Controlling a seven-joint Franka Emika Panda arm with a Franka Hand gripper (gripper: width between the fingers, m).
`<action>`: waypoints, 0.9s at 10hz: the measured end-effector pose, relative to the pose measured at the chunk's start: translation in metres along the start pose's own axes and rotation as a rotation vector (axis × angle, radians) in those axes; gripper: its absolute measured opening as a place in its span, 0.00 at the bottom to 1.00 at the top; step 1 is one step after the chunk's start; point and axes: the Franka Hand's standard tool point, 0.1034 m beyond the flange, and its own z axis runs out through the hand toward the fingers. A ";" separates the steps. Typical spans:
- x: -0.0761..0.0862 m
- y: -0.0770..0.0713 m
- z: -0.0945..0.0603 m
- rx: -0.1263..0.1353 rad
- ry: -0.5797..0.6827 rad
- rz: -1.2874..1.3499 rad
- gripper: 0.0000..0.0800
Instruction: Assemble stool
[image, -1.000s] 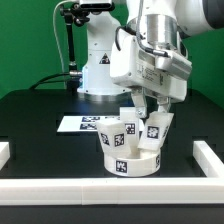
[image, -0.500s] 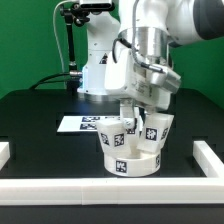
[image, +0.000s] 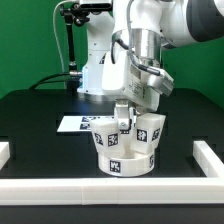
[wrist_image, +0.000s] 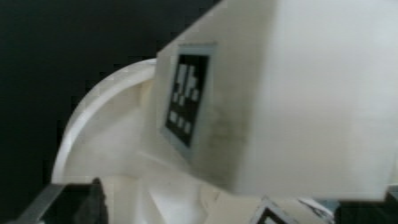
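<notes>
Super close up here, so most of my view is just one big white blocky leg (wrist_image: 294, 100) filling the frame. It's got a black-and-white square tag (wrist_image: 189, 95) on the face turned toward the dark side (tag's blurry, can't read the pattern). Right behind the leg there's a curved white piece, looks like the seat (wrist_image: 111, 125) rim, arcing past it and touching or nearly so. Everything beyond that is plain black, presumably the table (wrist_image: 63, 50).

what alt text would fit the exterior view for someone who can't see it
A white robot arm's gripper reaches down among upright tagged legs standing on a round white stool seat on a black table, with the marker board behind.
</notes>
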 end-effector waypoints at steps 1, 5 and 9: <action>0.000 0.000 -0.001 0.010 0.007 -0.005 0.81; -0.011 0.004 -0.017 0.051 0.012 -0.030 0.81; -0.023 0.006 -0.038 0.086 -0.002 -0.047 0.81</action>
